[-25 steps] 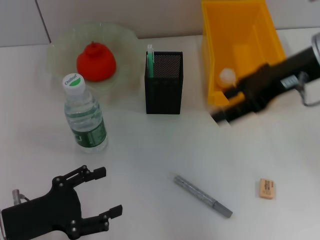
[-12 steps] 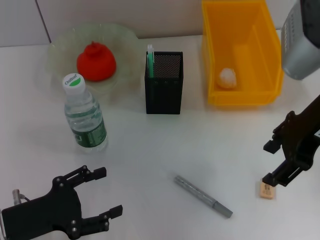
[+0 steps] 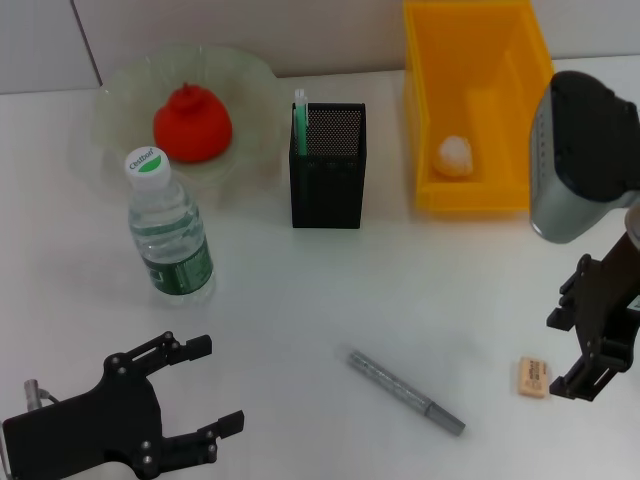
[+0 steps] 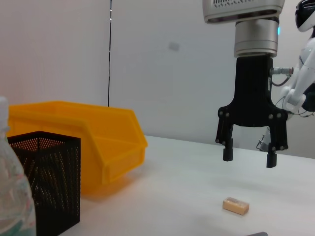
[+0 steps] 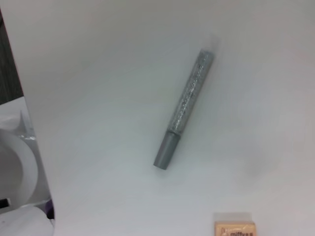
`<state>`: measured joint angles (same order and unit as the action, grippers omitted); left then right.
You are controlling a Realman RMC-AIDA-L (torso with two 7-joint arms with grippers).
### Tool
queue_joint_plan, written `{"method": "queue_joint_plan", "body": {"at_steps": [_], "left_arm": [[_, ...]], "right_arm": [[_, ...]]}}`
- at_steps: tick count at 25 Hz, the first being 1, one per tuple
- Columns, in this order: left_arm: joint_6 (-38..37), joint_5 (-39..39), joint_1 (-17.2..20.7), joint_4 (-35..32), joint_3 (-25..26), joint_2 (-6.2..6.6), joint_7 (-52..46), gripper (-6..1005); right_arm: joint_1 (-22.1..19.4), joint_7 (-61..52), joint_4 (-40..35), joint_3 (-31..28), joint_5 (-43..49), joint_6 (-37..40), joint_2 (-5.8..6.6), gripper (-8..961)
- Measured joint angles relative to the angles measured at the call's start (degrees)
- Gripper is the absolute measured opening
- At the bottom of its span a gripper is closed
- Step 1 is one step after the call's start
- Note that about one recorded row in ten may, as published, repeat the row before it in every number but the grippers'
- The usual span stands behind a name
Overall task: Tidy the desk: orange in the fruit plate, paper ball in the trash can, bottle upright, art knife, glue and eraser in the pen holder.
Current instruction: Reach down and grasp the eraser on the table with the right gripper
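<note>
With my right gripper hanging wide open and empty just above and beside the eraser on the table's near right, I'd centre over it, drop straight down, and close across its narrow sides before lifting toward the pen holder.

One orange, bottle, eraser, paper ball, silver pen-like tool.

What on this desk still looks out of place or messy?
Two things lie loose on the desk: the eraser, just beside the open right gripper hovering above the desk, and the grey art knife, lying askew mid-desk. The left gripper sits idle, open.
</note>
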<state>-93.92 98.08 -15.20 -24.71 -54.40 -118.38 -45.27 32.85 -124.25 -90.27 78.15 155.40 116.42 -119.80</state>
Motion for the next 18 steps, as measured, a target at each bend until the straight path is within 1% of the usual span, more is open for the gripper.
{"method": "queue_joint_plan", "body": {"at_steps": [4, 13, 18], "left_arm": [[0.0, 0.0, 0.0, -0.1, 0.0, -0.01, -0.1, 859], [0.1, 0.0, 0.0, 0.0, 0.0, -0.01, 0.0, 859], [0.0, 0.0, 0.0, -0.2, 0.0, -0.01, 0.0, 859]], "right_arm": [[-1.6, 0.0, 0.4, 2.6, 1.1, -3.2, -0.06, 750], [-2.6, -1.0, 3.4, 3.8, 1.3, -6.5, -0.09, 747], [-3.2, -1.4, 5.2, 5.4, 1.2, -9.1, -0.09, 745]]}}
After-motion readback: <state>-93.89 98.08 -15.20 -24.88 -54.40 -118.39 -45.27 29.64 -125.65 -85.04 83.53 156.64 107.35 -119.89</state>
